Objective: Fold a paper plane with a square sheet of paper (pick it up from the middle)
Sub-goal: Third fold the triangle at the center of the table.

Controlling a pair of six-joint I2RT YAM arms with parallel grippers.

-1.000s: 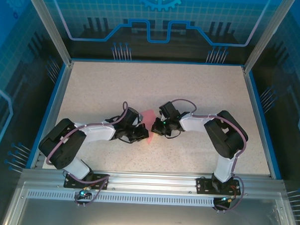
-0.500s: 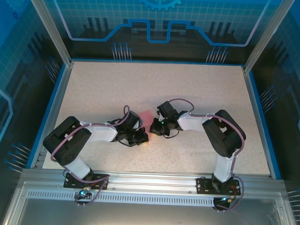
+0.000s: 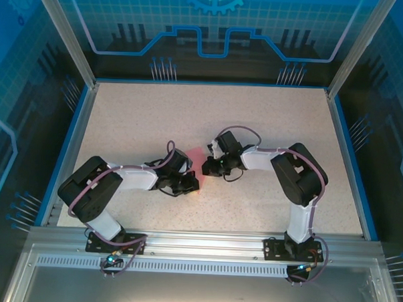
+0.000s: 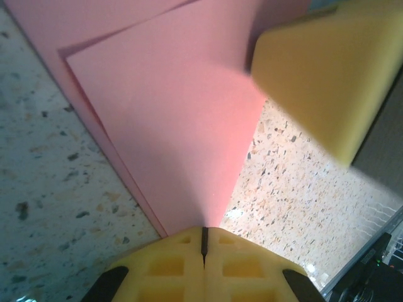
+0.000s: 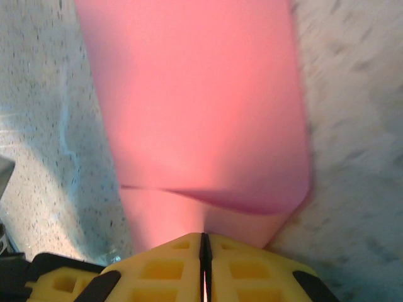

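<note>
The pink-red square sheet of paper (image 3: 196,156) lies folded in layers on the speckled table between my two grippers. In the left wrist view the sheet of paper (image 4: 176,126) narrows to a point like a paper plane's nose. That point runs into my left gripper (image 4: 203,231), whose yellow jaws are shut on it. One of the right gripper's yellow fingers (image 4: 327,75) rests over the far corner. In the right wrist view the sheet of paper (image 5: 201,113) shows a curled fold, and my right gripper (image 5: 203,238) is opening at its near edge. From above, the left gripper (image 3: 190,184) and the right gripper (image 3: 207,168) nearly meet.
The speckled table (image 3: 270,120) has a raised blue rim (image 3: 73,142) on its sides and back. An aluminium rail (image 3: 204,241) carrying both arm bases runs along the near edge. Slanted metal posts (image 3: 63,31) stand at the back corners.
Both grippers have stayed close to each other. The right gripper moved slightly left and away from the near edge. Less pink paper shows between them from above than a second ago.
</note>
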